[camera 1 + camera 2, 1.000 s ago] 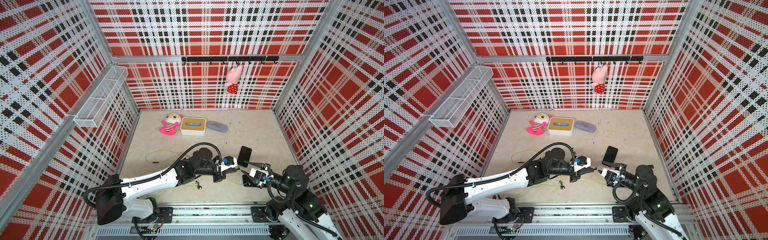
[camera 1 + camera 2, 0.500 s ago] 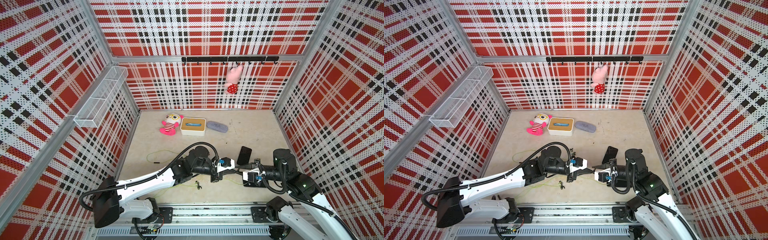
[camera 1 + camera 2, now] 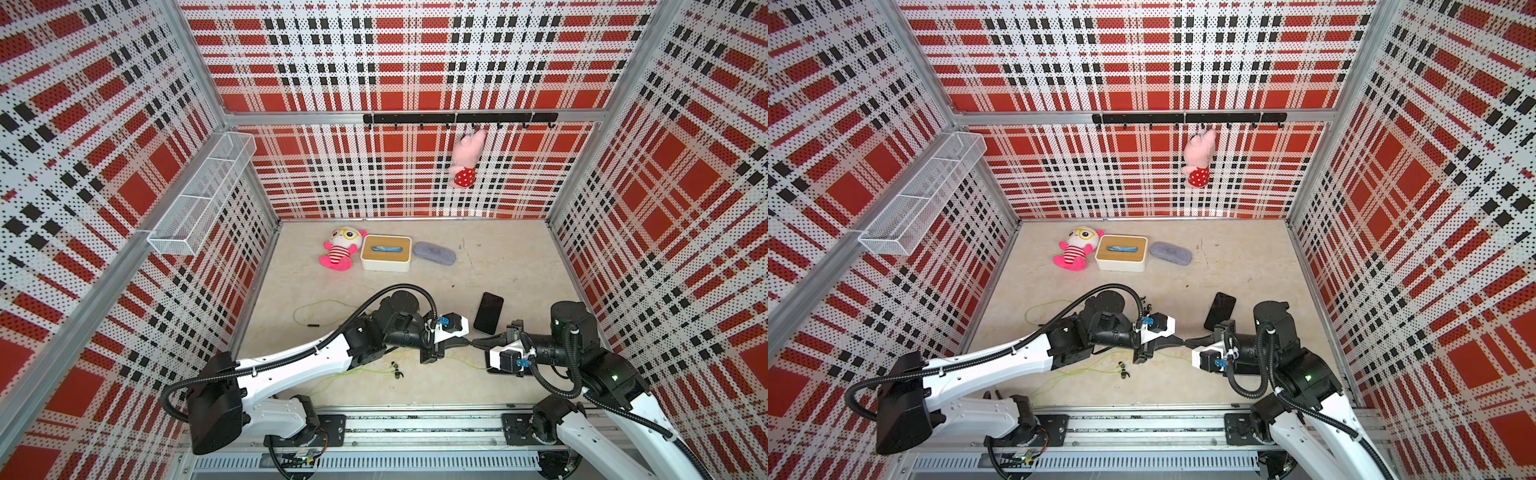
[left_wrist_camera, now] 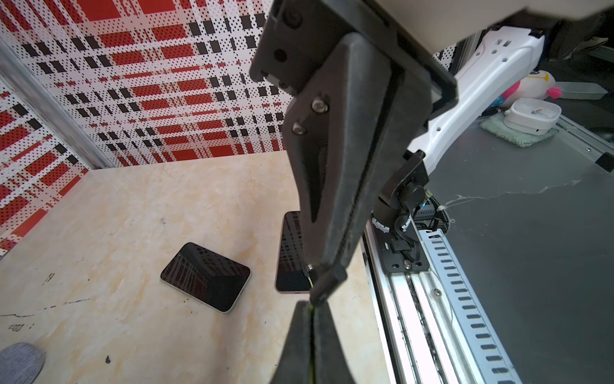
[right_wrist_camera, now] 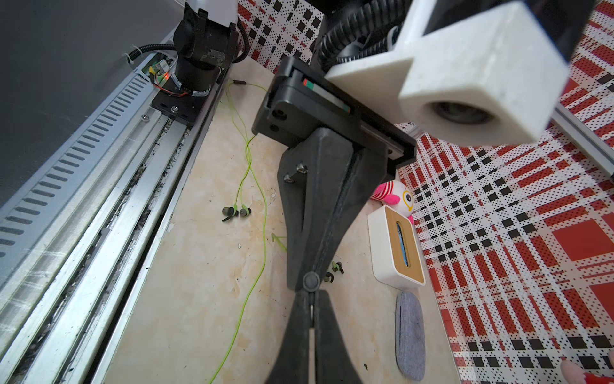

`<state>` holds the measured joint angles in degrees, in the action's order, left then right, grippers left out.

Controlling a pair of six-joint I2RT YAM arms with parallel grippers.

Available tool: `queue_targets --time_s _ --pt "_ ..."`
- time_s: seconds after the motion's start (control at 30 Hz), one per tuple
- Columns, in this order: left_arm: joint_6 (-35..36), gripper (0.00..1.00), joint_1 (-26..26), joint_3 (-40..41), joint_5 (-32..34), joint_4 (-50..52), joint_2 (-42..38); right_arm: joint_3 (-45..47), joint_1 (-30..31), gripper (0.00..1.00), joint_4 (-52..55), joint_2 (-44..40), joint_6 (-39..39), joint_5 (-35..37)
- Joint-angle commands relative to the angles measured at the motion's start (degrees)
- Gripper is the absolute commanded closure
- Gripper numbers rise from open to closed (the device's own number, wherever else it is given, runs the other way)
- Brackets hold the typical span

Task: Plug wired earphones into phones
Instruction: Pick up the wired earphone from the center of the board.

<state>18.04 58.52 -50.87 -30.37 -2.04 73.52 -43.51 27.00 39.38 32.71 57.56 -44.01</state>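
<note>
Jaws of left gripper [image 3: 465, 341] and right gripper [image 3: 478, 343] are both clenched, tip to tip, on one earphone plug [image 4: 327, 281] above desk [image 3: 519, 257] front-centre. Treat this as a regrip, prob. to expose the jack end. Two phones [image 4: 206, 277] lie flat nearby, toward desk's right edge.

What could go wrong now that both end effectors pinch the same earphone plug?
The left end effector and right end effector are both shut, tip to tip, on one earphone plug; pulling apart before one opens could strain its cable.
Loose cable loops lie under the left arm and may snag.
The phone lies loose on the table and could slide when pushed.
</note>
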Motion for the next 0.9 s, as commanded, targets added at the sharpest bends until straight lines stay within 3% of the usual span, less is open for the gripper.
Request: queue_targets --time_s 0.0,0.07,0.17,0.2,0.47,0.87 --pt "-0.5 1.00 -0.4 -0.8 1.5 -0.3 -0.4 -0.5 0.4 1.00 1.3 0.0 1.2 -1.6" --pt "-1.0 0.98 -0.4 -0.1 3.1 -1.4 -1.0 -0.3 0.3 1.00 1.3 0.0 1.0 -1.4" --pt "-1.7 0.71 -0.3 1.7 5.1 -3.9 -2.7 0.6 0.4 1.00 0.2 -0.5 -0.6 -0.7" --pt "-1.7 0.68 -0.2 2.7 6.6 -5.3 -3.4 1.1 0.4 1.00 -0.4 -0.8 -1.4 -0.2" --pt "4.4 0.66 4.8 11.0 16.1 -16.5 -8.7 2.6 0.3 1.00 -3.7 -1.5 -6.5 -0.1" --pt "6.7 0.66 7.3 9.5 19.8 -17.2 -6.2 2.4 0.3 1.00 -4.7 -0.7 -7.7 -2.8"
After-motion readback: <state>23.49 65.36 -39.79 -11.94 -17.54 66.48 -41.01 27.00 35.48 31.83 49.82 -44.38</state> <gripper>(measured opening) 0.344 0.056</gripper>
